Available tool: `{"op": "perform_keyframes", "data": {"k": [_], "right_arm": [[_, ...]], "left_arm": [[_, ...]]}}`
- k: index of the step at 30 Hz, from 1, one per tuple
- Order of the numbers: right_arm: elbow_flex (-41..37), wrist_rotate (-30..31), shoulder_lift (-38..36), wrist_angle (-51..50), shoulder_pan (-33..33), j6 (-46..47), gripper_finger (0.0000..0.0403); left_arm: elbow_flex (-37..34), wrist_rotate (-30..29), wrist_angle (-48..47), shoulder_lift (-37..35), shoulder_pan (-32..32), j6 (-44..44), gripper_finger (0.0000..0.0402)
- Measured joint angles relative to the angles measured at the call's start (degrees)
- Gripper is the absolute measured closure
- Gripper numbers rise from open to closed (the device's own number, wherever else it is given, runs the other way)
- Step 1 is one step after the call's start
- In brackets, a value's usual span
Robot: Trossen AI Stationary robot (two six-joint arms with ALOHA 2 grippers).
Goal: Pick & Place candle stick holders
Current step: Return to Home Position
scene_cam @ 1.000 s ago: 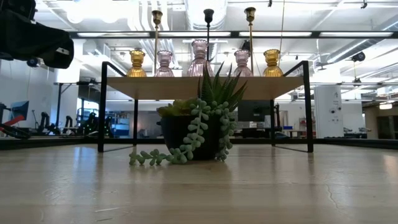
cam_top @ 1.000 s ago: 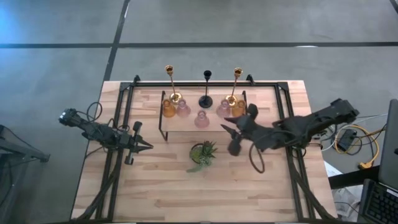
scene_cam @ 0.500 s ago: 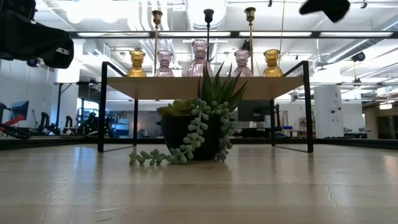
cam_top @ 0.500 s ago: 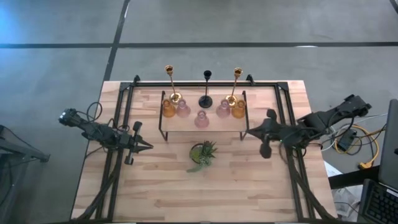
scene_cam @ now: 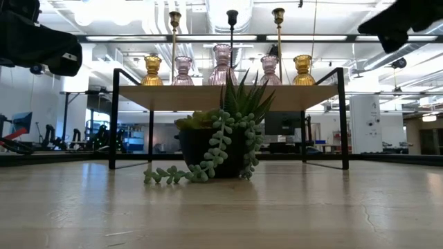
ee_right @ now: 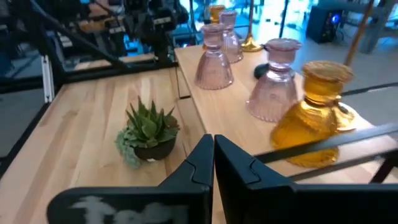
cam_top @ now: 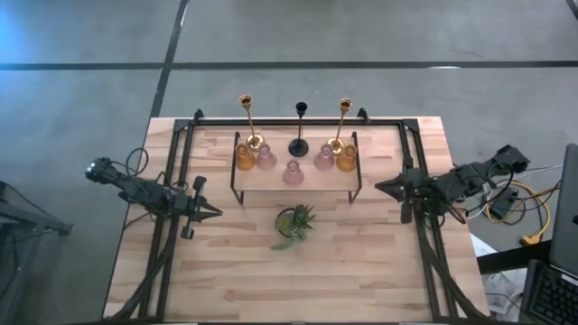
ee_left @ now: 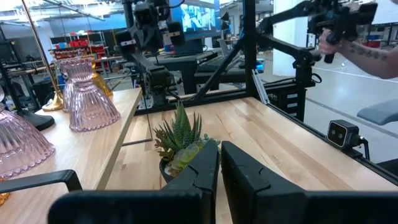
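All the candle stick holders stand on the shelf at the far side of the table. In the low view the plant crosses the middle pink one's foot. The left tool and right tool hover well apart from the shelf's ends. Both are empty and, it seems, pressed together.

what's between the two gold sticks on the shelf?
The black candle holder stands roughly midway between them; the high and low views both show it.
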Motion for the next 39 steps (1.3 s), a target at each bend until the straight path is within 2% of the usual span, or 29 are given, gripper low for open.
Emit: {"op": "perform_keyframes", "data": {"k": [9, 13, 20, 27, 32, 39], "right_arm": [[-10.33, -0.72, -14.59, 3.87, 0.0, -5.25, 0.0394], [-13.83, -3.5, -20.17, 6.99, 0.02, -7.6, 0.0394], [-18.51, -5.02, -20.63, 15.63, 0.0, -13.99, 0.0395], [-20.89, -5.36, -20.63, 15.21, -1.5, -11.34, 0.0395], [-24.14, -8.55, -20.63, 16.78, -4.62, -7.75, 0.0395], [-24.42, -16.91, -20.63, 19.71, -11.9, -11.19, 0.0395]], "left_arm": [[0.0, -0.01, 0.0, 0.0, 0.0, 0.0, 0.0376], [0.0, 0.01, 0.0, 0.0, 0.0, 0.0, 0.0376], [-0.01, 0.0, 0.19, 0.0, 0.0, 0.0, 0.0376], [-0.07, -0.01, 0.42, 0.0, 0.0, 0.0, 0.0376], [-0.07, 0.01, 0.42, 0.0, 0.0, 0.0, 0.0376], [-0.1, 0.01, 0.86, 0.13, 0.0, 0.0, 0.0376]]}}
